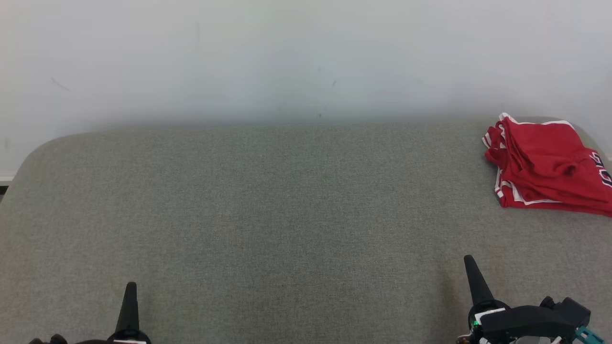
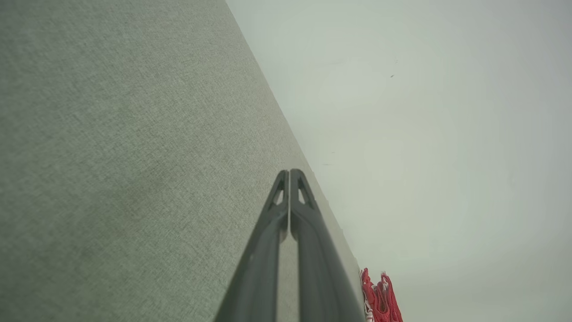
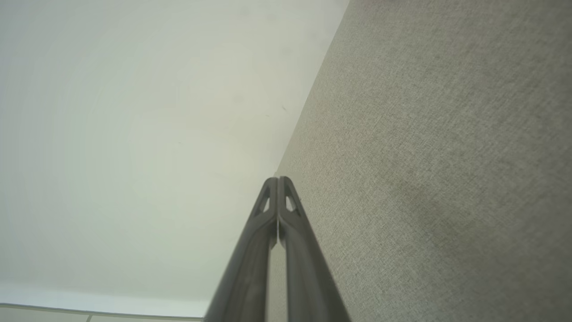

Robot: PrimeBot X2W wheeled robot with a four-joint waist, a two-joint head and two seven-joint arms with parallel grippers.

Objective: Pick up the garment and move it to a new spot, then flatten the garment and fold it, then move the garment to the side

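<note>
Grey fabric surface (image 1: 287, 215) bears the garment (image 1: 545, 167) well beyond the right fingers (image 1: 474, 277).

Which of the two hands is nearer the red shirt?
The right hand: it is on the same side of the grey surface as the red shirt; the left hand is far across.

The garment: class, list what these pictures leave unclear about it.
1. Head view: the garment runs past the right edge, so its lettering is cut off and unreadable.
2. Head view: its own folds hide the lower layers.
3. Left wrist view: the bottom edge cuts it off; shape too small to tell.
</note>
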